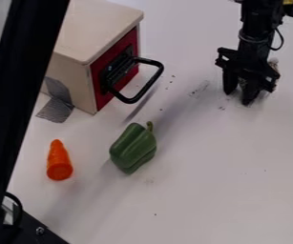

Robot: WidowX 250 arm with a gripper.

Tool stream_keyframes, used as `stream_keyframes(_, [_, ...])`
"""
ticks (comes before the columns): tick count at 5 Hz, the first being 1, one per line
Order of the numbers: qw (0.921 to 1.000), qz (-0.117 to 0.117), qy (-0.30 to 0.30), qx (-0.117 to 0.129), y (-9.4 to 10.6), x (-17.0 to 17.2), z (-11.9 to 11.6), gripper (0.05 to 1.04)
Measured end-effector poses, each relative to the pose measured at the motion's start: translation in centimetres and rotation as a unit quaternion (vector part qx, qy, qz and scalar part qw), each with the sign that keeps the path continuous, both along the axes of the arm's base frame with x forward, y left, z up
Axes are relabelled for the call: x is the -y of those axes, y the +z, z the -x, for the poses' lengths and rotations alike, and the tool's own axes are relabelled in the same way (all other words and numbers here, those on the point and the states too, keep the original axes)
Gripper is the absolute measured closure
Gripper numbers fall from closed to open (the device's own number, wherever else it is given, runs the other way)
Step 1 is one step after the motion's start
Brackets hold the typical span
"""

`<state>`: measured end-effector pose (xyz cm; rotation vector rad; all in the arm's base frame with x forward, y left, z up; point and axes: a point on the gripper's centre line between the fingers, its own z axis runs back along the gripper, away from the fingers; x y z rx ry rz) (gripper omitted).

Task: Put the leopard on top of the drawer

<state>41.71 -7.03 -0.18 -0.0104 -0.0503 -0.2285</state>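
My gripper (240,92) is low over the table at the upper right, right of the drawer's handle. A small pale, speckled thing (273,64) shows behind its right side, mostly hidden by it; it may be the leopard, but I cannot tell. The drawer (98,26) is a pale wooden box at the upper left with a flat top, a red front and a black loop handle facing right. Nothing lies on the part of its top that shows.
A green pepper (134,147) lies below the handle, and an orange carrot (58,161) lies to its left. Grey mesh (56,110) touches the box's lower left side. A black bar (18,95) crosses the left edge, with a black bracket at the bottom left.
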Motion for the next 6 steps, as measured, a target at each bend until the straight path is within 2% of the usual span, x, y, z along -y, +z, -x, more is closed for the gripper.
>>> stream_keyframes(1, [0.9999, 0.009, 0.003, 0.003, 0.5, 0.2, 0.0, 0.839])
stream_keyframes(2, [0.9989, 0.019, 0.018, 0.039, 4.0, -0.6, -0.3, 0.95])
stream_keyframes(3, [0.9963, 0.024, 0.041, 0.071, 7.6, -2.5, 0.0, 0.991])
stream_keyframes(4, [0.9928, 0.02, 0.077, 0.09, 10.7, -5.7, 1.4, 0.993])
stream_keyframes(5, [0.9859, 0.025, 0.129, 0.104, 13.2, -9.9, 4.3, 0.993])
stream_keyframes(6, [0.9778, 0.024, 0.178, 0.108, 15.1, -13.6, 8.5, 0.993])
